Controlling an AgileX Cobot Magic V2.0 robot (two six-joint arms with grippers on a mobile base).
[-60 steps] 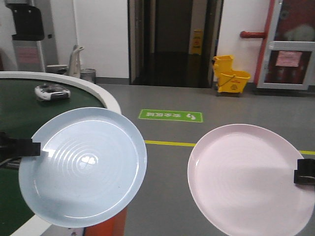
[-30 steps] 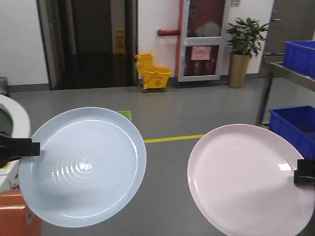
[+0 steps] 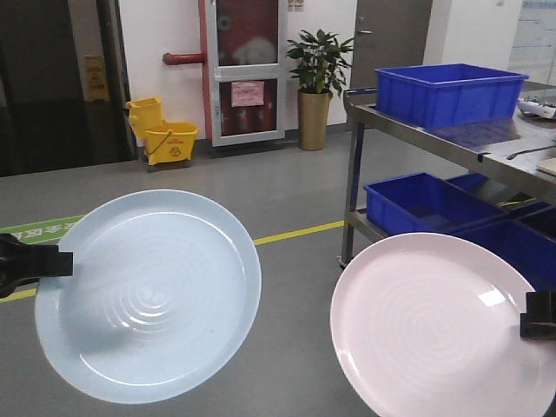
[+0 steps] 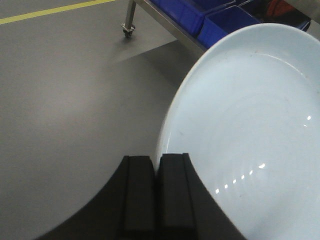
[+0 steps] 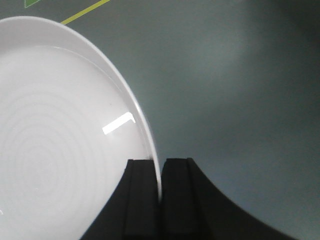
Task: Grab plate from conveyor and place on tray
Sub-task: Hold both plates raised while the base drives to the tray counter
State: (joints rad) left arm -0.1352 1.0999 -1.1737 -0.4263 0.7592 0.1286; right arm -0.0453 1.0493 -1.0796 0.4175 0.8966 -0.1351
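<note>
Both arms hold plates over grey floor. A light blue plate (image 3: pixel 148 295) hangs at the left, and my left gripper (image 3: pixel 39 261) is shut on its left rim. The left wrist view shows the same gripper (image 4: pixel 157 157) clamping the edge of the blue plate (image 4: pixel 250 125). At the right is a pale pink plate (image 3: pixel 434 334), whose right rim my right gripper (image 3: pixel 539 314) is shut on. In the right wrist view that gripper (image 5: pixel 161 161) pinches the pink plate (image 5: pixel 65 140). The conveyor is out of view. A cream sliver (image 3: pixel 547 165) lies on the steel table; I cannot tell whether it is the tray.
A steel rack (image 3: pixel 417 130) stands at the right, with a blue bin (image 3: pixel 447 91) on top and more blue bins (image 3: pixel 426 200) on its lower shelf. Farther back are a potted plant (image 3: pixel 317 78) and a yellow mop bucket (image 3: pixel 165 130). A yellow line (image 3: pixel 295 233) crosses the floor.
The whole view has swung to the right: the conveyor has left the frame and the steel rack with blue bins has come in. Both plates stay gripped in the same places.
</note>
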